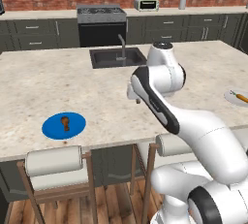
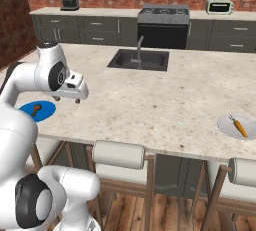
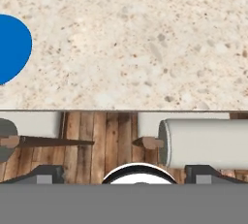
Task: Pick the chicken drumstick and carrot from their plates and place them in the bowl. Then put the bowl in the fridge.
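Note:
The dark-brown chicken drumstick [image 1: 64, 122] [image 2: 36, 109] lies on the bright blue plate [image 1: 51, 128] [image 2: 46, 112] [image 3: 12, 48] near the island counter's front left. The orange carrot [image 1: 240, 97] [image 2: 240, 127] rests on the pale grey-white plate [image 1: 232, 99] [image 2: 227, 125] at the counter's right edge. My gripper [image 1: 134, 99] [image 2: 67, 98] hangs open and empty above bare counter, to the right of the blue plate and pointing down. Its dark fingertips [image 3: 46, 172] stand wide apart in the hand view. The bowl and the fridge are out of view.
A dark sink [image 1: 117, 57] [image 2: 138, 59] with a faucet sits at the counter's far middle. Padded stools [image 1: 54, 162] [image 2: 120, 155] stand along the near counter edge. Stove [image 1: 101, 24] and toaster oven [image 1: 146, 4] line the back wall.

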